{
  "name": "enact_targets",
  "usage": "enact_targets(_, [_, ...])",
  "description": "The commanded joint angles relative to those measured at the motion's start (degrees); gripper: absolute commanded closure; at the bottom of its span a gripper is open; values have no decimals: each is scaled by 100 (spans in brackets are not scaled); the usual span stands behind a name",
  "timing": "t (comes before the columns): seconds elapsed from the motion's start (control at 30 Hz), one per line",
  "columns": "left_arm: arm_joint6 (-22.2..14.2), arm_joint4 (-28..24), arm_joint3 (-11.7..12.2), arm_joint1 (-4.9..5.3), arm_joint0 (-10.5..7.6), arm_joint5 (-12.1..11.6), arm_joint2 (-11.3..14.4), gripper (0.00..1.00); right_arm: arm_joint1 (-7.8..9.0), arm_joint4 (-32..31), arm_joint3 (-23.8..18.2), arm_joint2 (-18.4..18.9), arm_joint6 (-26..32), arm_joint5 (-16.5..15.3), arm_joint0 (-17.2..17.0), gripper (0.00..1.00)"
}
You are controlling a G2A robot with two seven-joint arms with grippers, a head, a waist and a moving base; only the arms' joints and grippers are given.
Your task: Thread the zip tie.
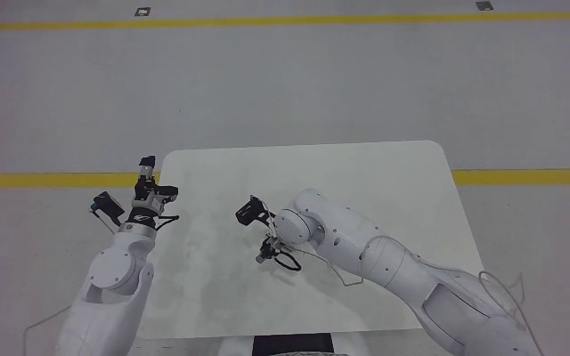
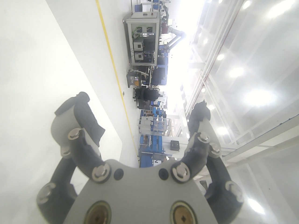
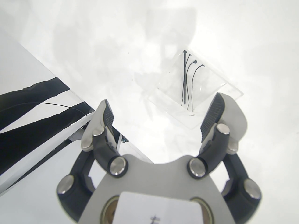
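Observation:
Several black zip ties (image 3: pixel 188 80) lie side by side in a clear shallow tray (image 3: pixel 225 81) on the white table (image 1: pixel 356 178). My right gripper (image 3: pixel 161 113) hangs above the table a short way from the tray, open, with nothing between its ribbed pads (image 3: pixel 211 114). From above, the right gripper (image 1: pixel 265 252) is near the table's middle, pointing down. My left gripper (image 2: pixel 140 110) is open and empty; it is held up beside the table's left edge (image 1: pixel 156 178), facing out into the room.
The table's rounded edge (image 2: pixel 70 54) runs close by the left gripper. In the right wrist view a table edge (image 3: pixel 70 89) lies near the gripper, with dark struts (image 3: pixel 35 117) below it. A black cable loop (image 1: pixel 287 261) hangs at the right wrist.

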Motion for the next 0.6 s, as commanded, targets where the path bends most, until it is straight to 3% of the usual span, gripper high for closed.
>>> enact_targets(0.0, [0,0,0,0,0,0,0,0,1,-29,8,0,-43,9,-9,0])
enact_targets(0.3, [0,0,0,0,0,0,0,0,3,-600,-123,-11,65,280,-55,0])
enact_targets(0.33, [0,0,0,0,0,0,0,0,6,-643,-151,6,87,286,-61,24])
enact_targets(0.37, [0,0,0,0,0,0,0,0,8,-663,-175,23,102,280,-68,54])
enact_targets(0.4, [0,0,0,0,0,0,0,0,12,-682,-194,42,117,273,-76,62])
enact_targets(0.57, [0,0,0,0,0,0,0,0,23,-867,-258,86,230,251,-120,75])
